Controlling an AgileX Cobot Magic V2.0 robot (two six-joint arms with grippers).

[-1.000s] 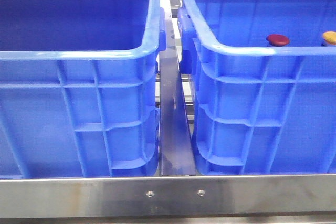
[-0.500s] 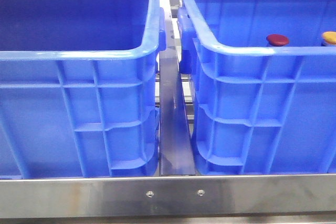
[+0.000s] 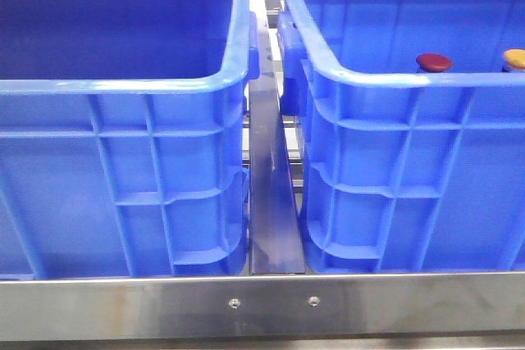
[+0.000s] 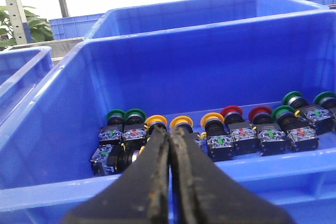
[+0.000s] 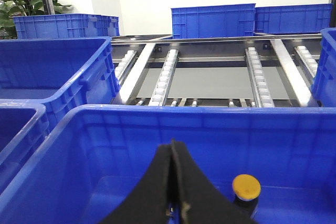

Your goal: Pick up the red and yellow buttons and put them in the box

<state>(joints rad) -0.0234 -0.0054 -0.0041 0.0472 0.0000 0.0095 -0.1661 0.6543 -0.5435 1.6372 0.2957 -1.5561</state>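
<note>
Task is looking partly done, judging by layout. One dark red mushroom-cap push button [image 3: 434, 61] and one orange-yellow mushroom-cap push button [image 3: 515, 58] are sitting inside the right bright blue ribbed plastic crate [image 3: 385, 79], red left of yellow, well apart, both showing just over its near rim. I'm taking this crate as the box.

Left gripper [image 4: 169, 135] is hanging over a crate's near rim with its fingers pressed together, holding nothing. Right gripper [image 5: 172, 145] is likewise closed and empty. So no pick is under way.

Left wrist view is showing what the front view is missing: a row of push buttons with green, yellow and red caps [image 4: 231, 112] lying along a crate floor, probably the supply, so more red and yellow ones may be waiting. Front view is showing the left blue crate [image 3: 123, 85] but not its floor, and no arms. Right wrist view is showing only the yellow button near the gripper; the red one is out of sight there.
</note>
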